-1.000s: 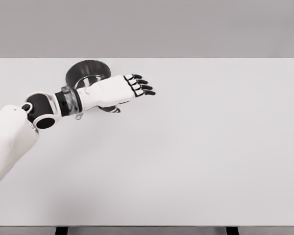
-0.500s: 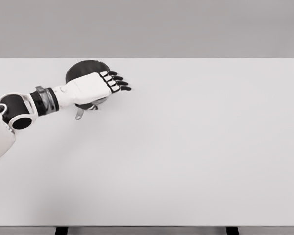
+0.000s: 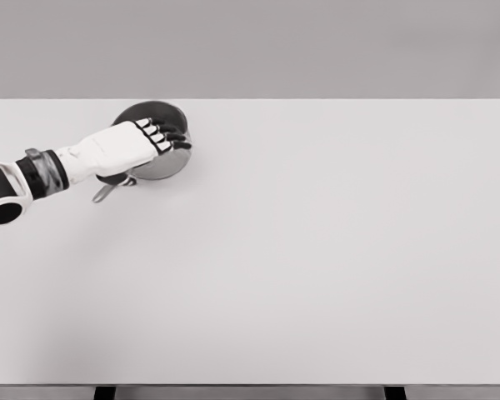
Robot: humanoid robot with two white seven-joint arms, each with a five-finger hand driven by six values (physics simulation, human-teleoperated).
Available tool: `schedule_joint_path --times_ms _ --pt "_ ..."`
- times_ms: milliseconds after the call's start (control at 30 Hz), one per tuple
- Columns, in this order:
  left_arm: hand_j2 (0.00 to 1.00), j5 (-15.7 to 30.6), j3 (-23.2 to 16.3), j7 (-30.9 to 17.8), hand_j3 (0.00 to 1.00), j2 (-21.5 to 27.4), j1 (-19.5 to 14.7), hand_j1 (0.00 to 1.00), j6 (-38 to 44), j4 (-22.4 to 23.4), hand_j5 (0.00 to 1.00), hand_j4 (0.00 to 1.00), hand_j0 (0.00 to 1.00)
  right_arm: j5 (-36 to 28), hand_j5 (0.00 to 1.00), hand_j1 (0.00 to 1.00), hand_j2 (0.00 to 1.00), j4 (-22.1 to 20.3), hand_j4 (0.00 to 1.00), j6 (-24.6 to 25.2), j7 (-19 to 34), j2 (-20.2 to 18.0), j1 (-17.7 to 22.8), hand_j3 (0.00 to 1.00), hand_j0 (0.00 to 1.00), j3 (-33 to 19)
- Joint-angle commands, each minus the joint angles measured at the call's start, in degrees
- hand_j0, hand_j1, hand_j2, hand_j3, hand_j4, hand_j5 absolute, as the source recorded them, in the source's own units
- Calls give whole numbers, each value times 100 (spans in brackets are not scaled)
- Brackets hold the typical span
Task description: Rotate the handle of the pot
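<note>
Pot (image 3: 168, 164) near the far left of the white tabletop (image 3: 333, 250), metal, dark inside, upright. Handle (image 3: 104, 193) poking out from the pot's near-left side, low against the tabletop, pointing toward the left edge.

Left hand (image 3: 129, 146) over the pot, palm down, covering most of the pot's near-left half. Fingers (image 3: 168, 137) stretched out nearly flat across the rim toward the pot's right side, only slightly bent at the tips. Nothing gripped as far as can be seen; whether the palm presses on the rim or merely hovers above it cannot be told. Thumb showing below the near edge of the palm, beside the handle. Forearm running back from the pot toward the left edge of the view, passing just above the handle. Right hand out of view.

Judged risks from here:
- Flat, ungrasping contact on the rim: likely to slip across the metal instead of turning the pot, leaving the handle where it points.
- Downward push off-centre, toward the handle side: likely to tip the pot or drag it sideways rather than spin it in place.
- Wrist and forearm close above the handle: possible bump, knocking the handle the wrong way.
- Pot near the left side of the tabletop: a hard shove leftward may carry it toward that edge.
</note>
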Motion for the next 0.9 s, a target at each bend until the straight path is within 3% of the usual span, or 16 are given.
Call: schedule_joint_path --times_ms 0,867 --pt "100 40 136 4 100 82 0 100 9 -1 100 100 100 -2 100 100 100 0 100 2 1 0 9 100 100 3" --pt "100 5 329 4 100 354 -26 100 9 429 100 100 100 -2 100 100 100 0 100 -6 1 0 0 100 100 -6"
